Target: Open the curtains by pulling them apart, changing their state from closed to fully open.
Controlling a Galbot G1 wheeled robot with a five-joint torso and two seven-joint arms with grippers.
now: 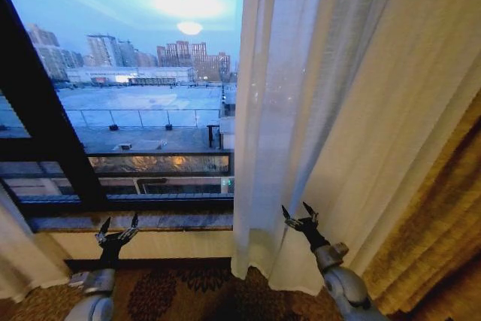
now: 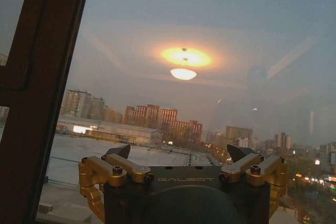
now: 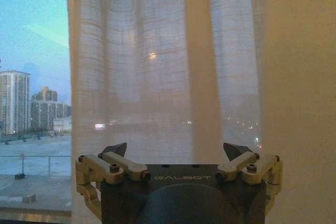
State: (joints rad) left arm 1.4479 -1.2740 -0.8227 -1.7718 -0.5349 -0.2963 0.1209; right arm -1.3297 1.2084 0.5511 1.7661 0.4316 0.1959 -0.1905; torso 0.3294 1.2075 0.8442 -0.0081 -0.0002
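Head view: the window (image 1: 143, 103) takes up the left half, its dark frame (image 1: 45, 125) slanting down toward the sill (image 1: 150, 219), with rooftops and distant towers beyond the glass. Right of it hang the curtains (image 1: 301, 110), sheer white and pleated, drawn aside to the right so the glass stands bare; their near edge falls to the patterned carpet (image 1: 195, 291). Farther right, a mustard drape (image 1: 443, 216) lies beside them. A sliver of pale fabric (image 1: 19, 257) shows at the far left, low down.

Low on the left, the left tool (image 1: 119, 225) points up in front of the sill, fingers spread, holding nothing; in its wrist view the same tool (image 2: 181, 153) faces plain glass with a ceiling lamp reflected in it. The right tool (image 1: 299, 212) is raised just before the sheer folds, also spread wide and empty. Its wrist view has the tool (image 3: 175, 150) facing the curtains (image 3: 157, 77) straight ahead, the fingertips (image 3: 116, 148) clear of the cloth.
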